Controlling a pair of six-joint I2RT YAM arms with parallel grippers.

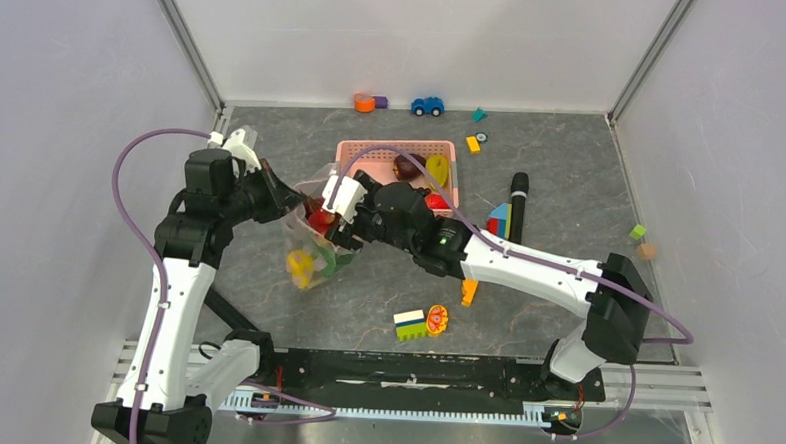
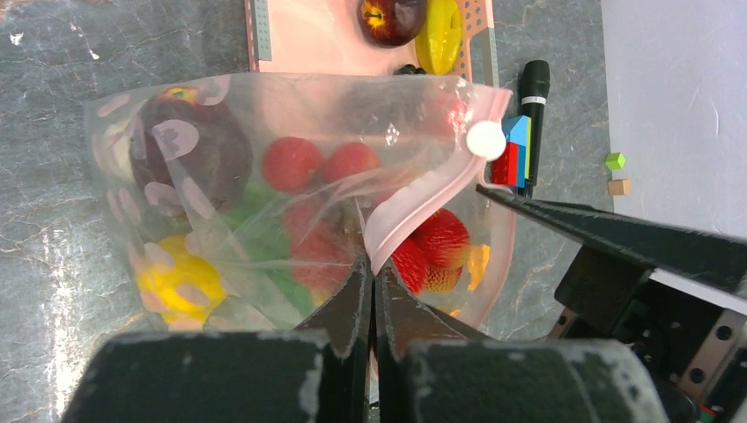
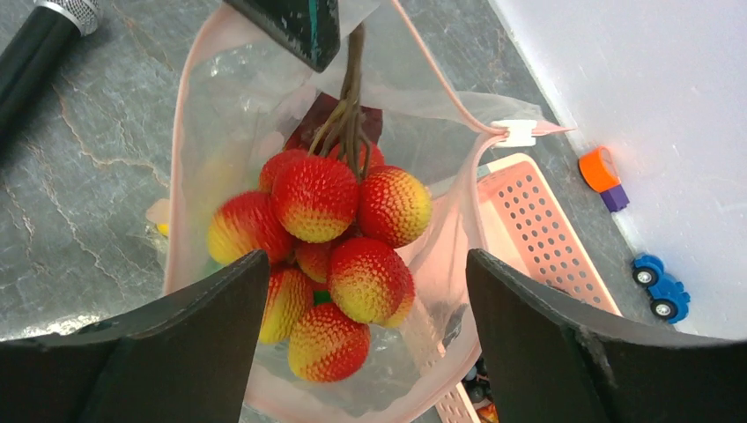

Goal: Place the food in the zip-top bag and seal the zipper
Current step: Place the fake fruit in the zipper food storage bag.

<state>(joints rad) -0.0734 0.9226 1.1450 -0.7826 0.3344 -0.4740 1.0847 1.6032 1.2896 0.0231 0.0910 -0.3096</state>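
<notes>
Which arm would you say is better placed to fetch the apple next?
Right arm: the right tool is open beside the basket with the apple; the left tool pinches the bag's mouth.

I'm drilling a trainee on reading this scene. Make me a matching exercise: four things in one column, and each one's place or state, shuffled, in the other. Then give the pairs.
Things:
1. left gripper
2. right gripper
3. red-and-yellow fruit cluster
4. blue toy car

Places or states:
A. beside the far wall
B. open, fingers wide apart
C. in the mouth of the zip-top bag
D. shut on the bag's pink edge

Pairs: 1-D, 2-B, 3-C, 4-A
</notes>
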